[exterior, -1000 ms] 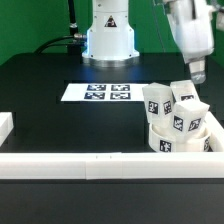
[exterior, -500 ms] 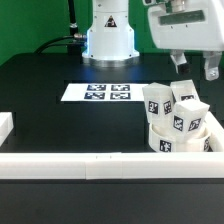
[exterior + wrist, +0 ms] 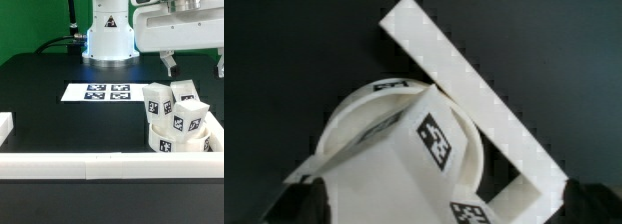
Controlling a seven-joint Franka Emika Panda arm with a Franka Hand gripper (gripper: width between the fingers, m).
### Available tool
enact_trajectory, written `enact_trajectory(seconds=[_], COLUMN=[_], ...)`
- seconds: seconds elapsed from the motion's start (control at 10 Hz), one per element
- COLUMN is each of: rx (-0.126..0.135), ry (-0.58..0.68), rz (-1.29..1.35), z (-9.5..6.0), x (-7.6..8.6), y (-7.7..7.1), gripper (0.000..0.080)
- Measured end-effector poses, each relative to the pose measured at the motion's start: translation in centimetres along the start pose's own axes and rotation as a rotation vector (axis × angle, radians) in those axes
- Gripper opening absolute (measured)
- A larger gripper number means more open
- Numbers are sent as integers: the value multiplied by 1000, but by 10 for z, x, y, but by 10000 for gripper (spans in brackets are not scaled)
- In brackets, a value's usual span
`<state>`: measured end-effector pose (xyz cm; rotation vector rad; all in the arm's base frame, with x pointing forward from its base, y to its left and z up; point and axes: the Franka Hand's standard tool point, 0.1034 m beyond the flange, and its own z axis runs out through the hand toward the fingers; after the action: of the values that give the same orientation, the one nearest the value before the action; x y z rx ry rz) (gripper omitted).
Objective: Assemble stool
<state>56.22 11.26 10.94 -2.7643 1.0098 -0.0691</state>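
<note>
- Stool (image 3: 176, 122): legs stacked on seat, in the rail corner at the exterior view's right.
- Gripper (image 3: 193, 65): above the pile, jaws wide, holding nothing.
- Risk: descent could topple the loose legs; rails (image 3: 120, 163) crowd the approach.

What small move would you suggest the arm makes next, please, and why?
Probably tilting and lowering a little towards the legs: the claw hangs open and empty above the stool, whose three legs stand up out of the seat in the corner of the border rails. Whether the legs are fully tight cannot be told.
</note>
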Motion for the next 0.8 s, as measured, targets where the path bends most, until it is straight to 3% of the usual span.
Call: enact_trajectory(seconds=[0.1, 0.4, 0.8], rx=[-1, -51, -65], ry=[0, -5, -6], rz=[-84, -527, -810], z=[0, 2, 6], x=[0, -2, 6], y=[0, 0, 3], gripper=[649, 649, 649])
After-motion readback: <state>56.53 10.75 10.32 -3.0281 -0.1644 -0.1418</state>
